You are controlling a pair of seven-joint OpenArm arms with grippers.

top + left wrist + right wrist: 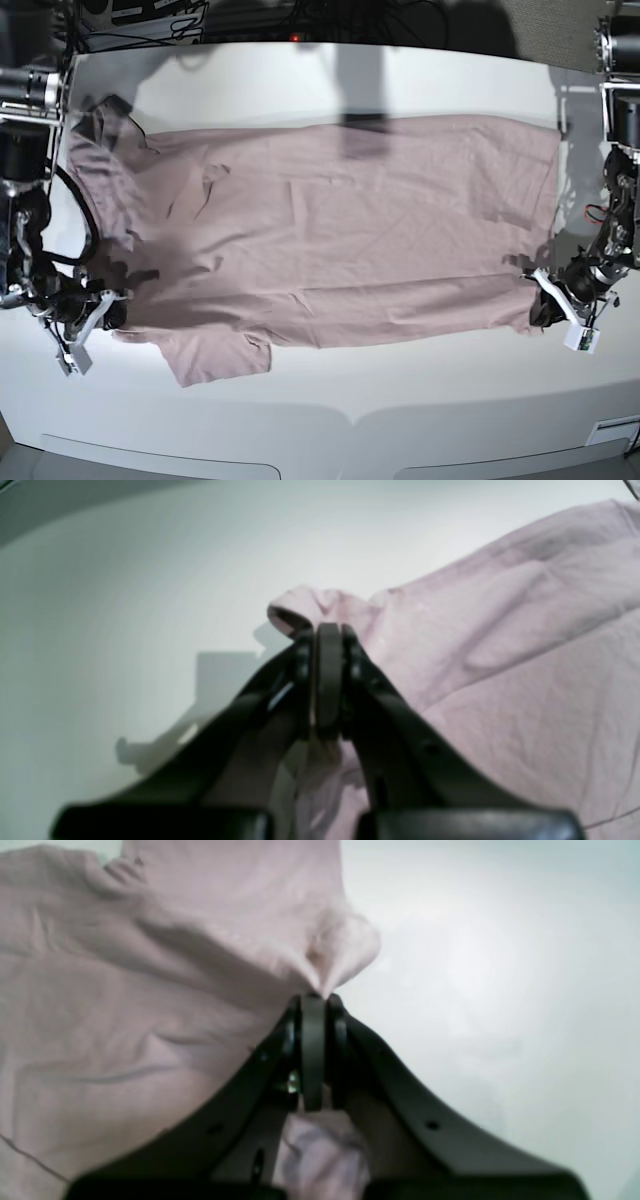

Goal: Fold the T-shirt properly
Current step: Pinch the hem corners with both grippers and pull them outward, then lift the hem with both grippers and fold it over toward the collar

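T-shirt (340, 230) pinched at both near corners, spread flat across the desk.

The left gripper (327, 635) is clamped on a bunched fabric corner near the desk's right edge; the right gripper (314, 1002) is clamped on another near the left edge. The pink cloth spans the white desk (400, 400), with cables beyond the far edge.

Soft, thin, matt cloth being shown by the T-shirt (340, 230), faintly creased and wrinkled, smooth white table (400, 420) surface being lit to a slight sheen, matt black plastic being displayed by left gripper (327, 630) and right gripper (313, 999).
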